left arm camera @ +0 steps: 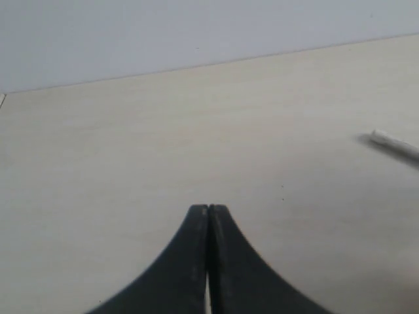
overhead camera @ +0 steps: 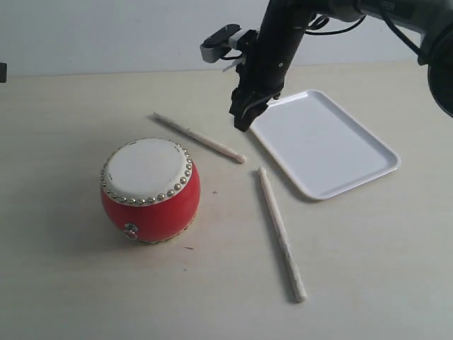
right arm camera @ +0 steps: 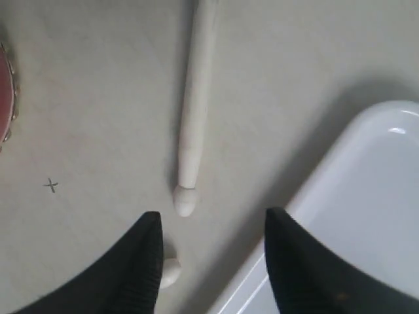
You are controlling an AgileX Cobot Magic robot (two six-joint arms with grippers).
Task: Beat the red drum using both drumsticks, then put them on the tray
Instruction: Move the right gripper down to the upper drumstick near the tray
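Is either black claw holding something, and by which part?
Nothing is held. The right gripper hangs open, the left gripper is shut empty; both thin pale wooden drumsticks lie on the table.

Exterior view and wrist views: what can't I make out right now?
Left gripper: outside the exterior view; only its shut tips show in the left wrist view.
Red drum: cut to a sliver by the right wrist view's edge.
Drumstick end: cut off by the left wrist view's edge; which stick, unclear.
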